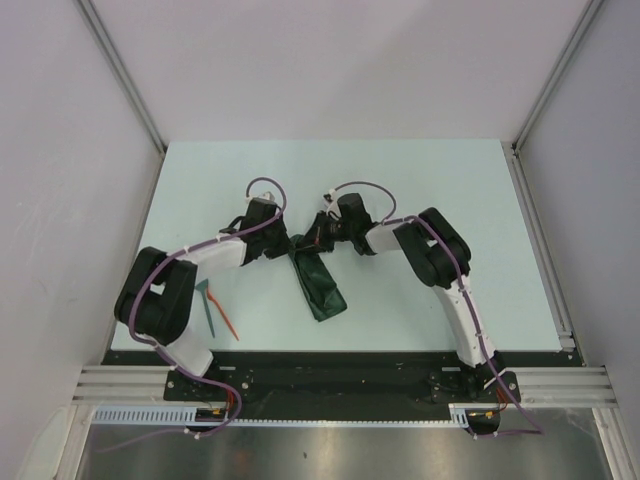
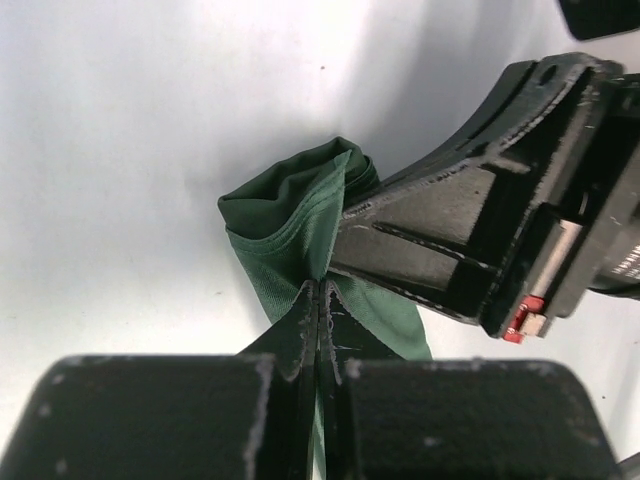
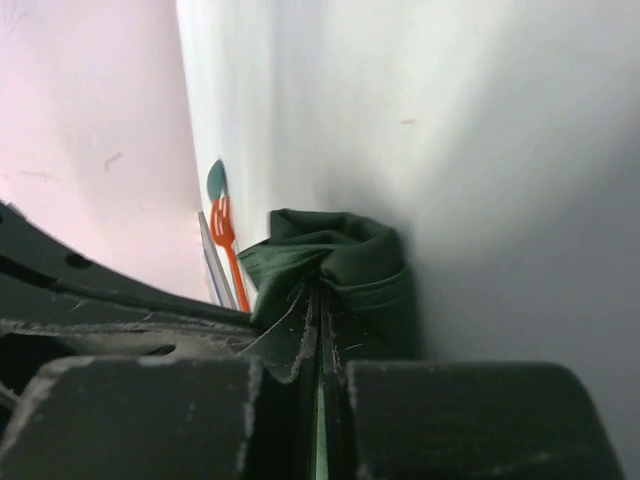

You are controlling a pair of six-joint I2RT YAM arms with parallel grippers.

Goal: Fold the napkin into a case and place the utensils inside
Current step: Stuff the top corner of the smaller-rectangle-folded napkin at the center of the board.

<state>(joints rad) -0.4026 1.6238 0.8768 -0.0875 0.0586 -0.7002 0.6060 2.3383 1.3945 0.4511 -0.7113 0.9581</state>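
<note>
Napkin [image 1: 318,285] lies mid-table, folded narrow. Left claw [image 2: 318,300] and right claw [image 3: 318,305] are both pinched shut on its far end. Folding step. Probably next: finish the case, then fetch the utensils [image 1: 215,310].

The right gripper [image 3: 318,300] has its two fingers pressed together on a bunched fold of the dark green napkin [image 3: 350,258], which rests on the pale table [image 3: 460,150]. Beyond it to the left lie an orange fork [image 3: 228,250] and a teal spoon [image 3: 216,181], side by side. Part of the other arm [image 3: 90,300] crosses the lower left.
</note>
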